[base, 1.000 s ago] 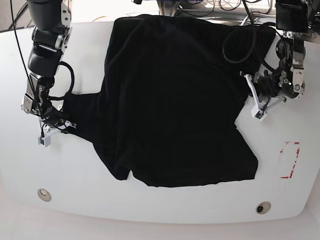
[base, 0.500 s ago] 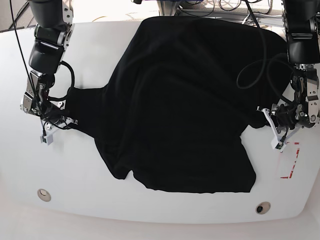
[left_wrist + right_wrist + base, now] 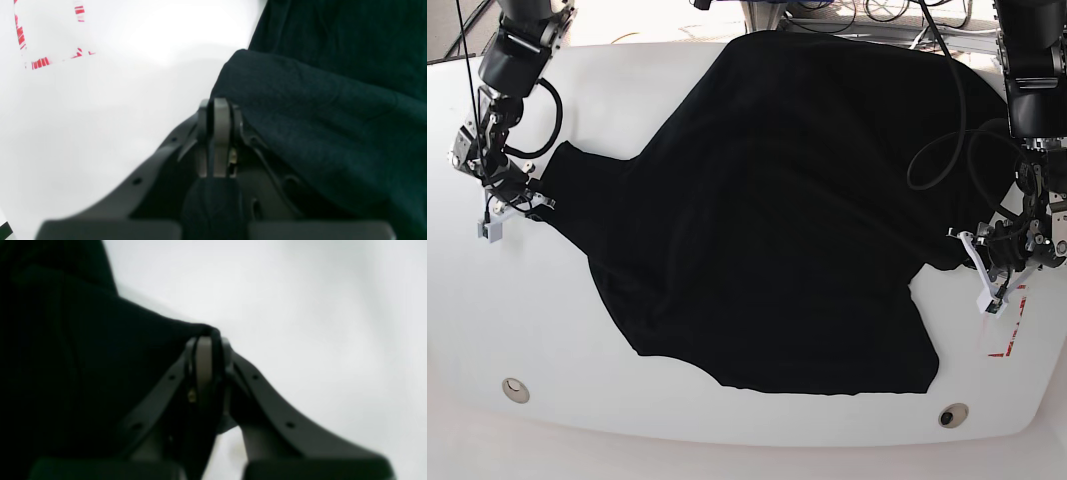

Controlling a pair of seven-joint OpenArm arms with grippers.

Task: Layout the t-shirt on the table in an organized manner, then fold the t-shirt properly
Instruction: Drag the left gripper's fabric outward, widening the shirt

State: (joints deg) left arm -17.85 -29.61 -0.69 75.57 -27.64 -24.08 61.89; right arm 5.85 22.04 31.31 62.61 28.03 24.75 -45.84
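A: 1 t-shirt (image 3: pixel 777 210), black, is spread over most of the table (image 3: pixel 627 400), reaching from the upper edge of the base view down to lower center, still rumpled and skewed.

B: Who has hold of it?

A: Both claws. The right gripper (image 3: pixel 502 215), at the left edge of the base view, is pinched tight on a corner of cloth; the right wrist view shows fabric wrapped over the pressed-together fingertips (image 3: pixel 203 353). The left gripper (image 3: pixel 989 275), at the right edge near the red dashed mark (image 3: pixel 1007 335), is likewise clamped on a fold of cloth.

B: What could go wrong?

A: I judge that pulling the 2 corners apart too hard could slip the thin pinch out of a claw. Uneven pulling could leave the lower hem bunched.

B: And the arms' pose?

A: Both reach down from the top corners, wrists bent low to the surface, at opposite sides of the shirt.
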